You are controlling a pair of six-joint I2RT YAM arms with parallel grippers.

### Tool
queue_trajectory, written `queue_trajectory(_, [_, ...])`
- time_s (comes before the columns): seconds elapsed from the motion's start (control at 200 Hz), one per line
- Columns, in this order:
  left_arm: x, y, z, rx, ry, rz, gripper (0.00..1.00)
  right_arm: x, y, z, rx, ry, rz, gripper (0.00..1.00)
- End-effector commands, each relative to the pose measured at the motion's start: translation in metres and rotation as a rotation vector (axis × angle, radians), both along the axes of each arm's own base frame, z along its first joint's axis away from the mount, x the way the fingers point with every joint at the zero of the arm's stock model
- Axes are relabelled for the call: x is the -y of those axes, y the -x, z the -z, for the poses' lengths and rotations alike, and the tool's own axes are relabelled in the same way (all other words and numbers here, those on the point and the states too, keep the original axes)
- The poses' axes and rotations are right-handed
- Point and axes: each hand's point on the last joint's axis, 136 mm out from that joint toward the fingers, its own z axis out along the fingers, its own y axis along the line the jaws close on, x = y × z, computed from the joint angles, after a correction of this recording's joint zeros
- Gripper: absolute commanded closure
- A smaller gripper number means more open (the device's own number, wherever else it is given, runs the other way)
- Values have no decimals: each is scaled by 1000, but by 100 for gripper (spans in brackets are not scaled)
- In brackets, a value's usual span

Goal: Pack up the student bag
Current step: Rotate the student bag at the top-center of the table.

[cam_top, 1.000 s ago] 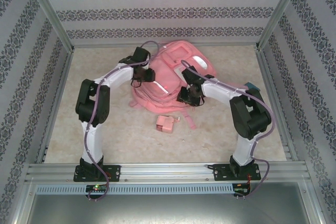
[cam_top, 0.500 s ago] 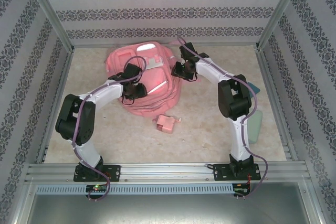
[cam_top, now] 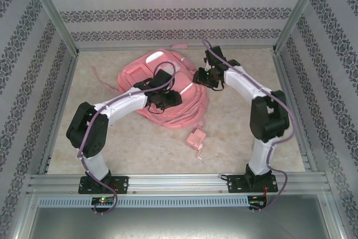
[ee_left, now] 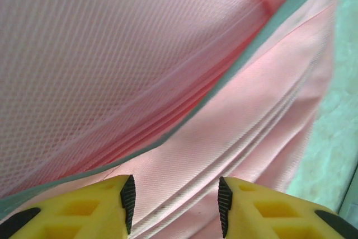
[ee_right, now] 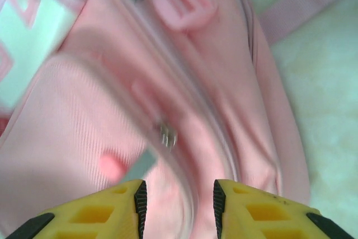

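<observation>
No text is legible — the white patch (cam_top: 155, 56) on the student bag (cam_top: 130, 75) is too blurred.

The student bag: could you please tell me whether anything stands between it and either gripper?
Nothing visible does. The left gripper and right gripper both sit right at the student bag, its pink fabric directly ahead of each. The small pink pouch lies aside.

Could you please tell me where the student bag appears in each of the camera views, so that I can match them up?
Top external: the student bag lies on the far half of the table, near its centre.
Left wrist: the student bag spans most of the picture, upper left to lower right.
Right wrist: the student bag, blurred, covers left and centre.
Shared landmark: the pale table beside it.
</observation>
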Motion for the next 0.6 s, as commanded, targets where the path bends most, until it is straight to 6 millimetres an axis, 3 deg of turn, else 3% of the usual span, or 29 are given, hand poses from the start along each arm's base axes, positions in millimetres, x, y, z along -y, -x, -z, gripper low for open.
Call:
queue_trajectory(0.0, [-13, -3, -14, 29, -89, 32, 53, 1, 36, -6, 7, -13, -33, 59])
queue_trajectory(0.195, [-50, -10, -20, 59, -189, 31, 51, -7, 99, 16, -45, 34, -76, 59])
queue_trajectory(0.355, [-82, -9, -14, 37, -221, 17, 50, -25, 131, 33, -69, 10, -99, 65])
queue_trajectory(0.48, [-92, -3, 2, -10, -177, -10, 50, -36, 136, 55, -107, -3, -94, 66])
queue_trajectory(0.595, [-85, 3, 18, -50, -103, -27, 50, -32, 119, 65, -106, 32, -69, 67])
